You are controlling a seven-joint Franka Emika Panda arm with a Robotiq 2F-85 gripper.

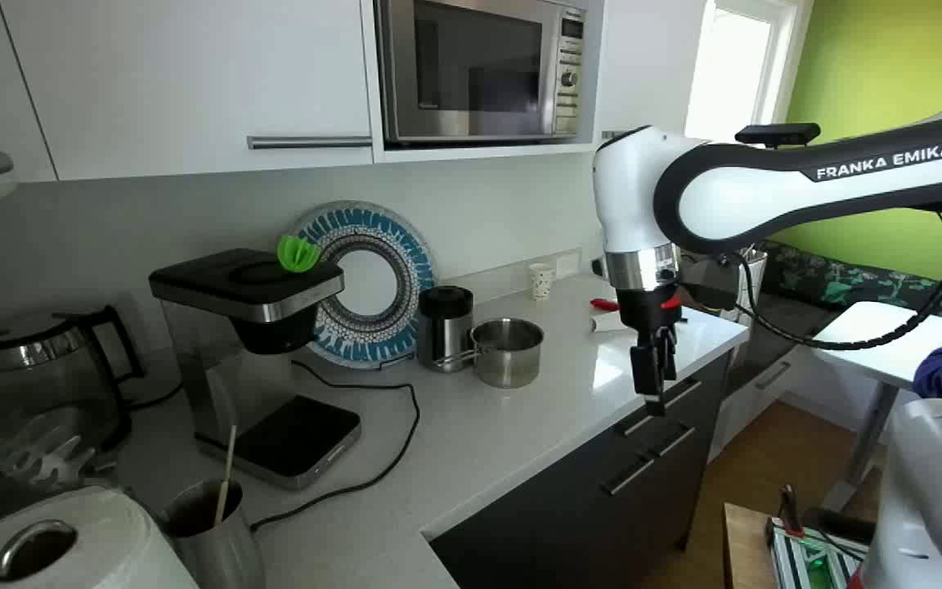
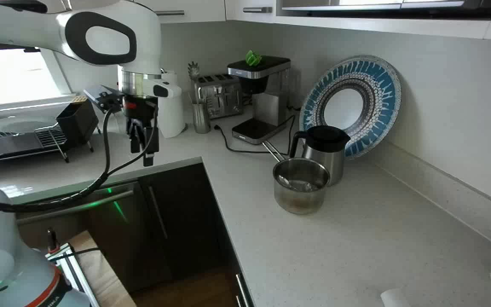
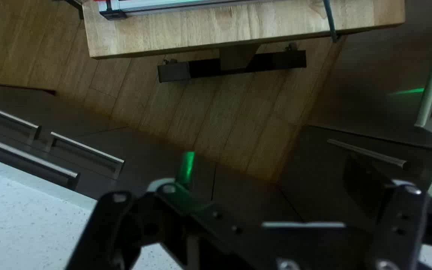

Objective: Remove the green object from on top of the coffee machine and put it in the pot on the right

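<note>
Green lump [image 1: 299, 254]: atop coffee machine [image 2: 267, 106], near rim. Pot [image 2: 298, 199]: inset from tabletop [image 2: 356, 247] edge, just beside jug [image 2: 331, 160]. Claw [image 1: 652, 396]: jaws wide apart, holding nothing, well away from both.

Coffee machine [image 1: 268, 325]: smooth, plastic-looking, metal-edged. Atop it: ridged green object [image 1: 298, 254]. Near it: shiny, smooth metal saucepan [image 1: 510, 366].
</note>
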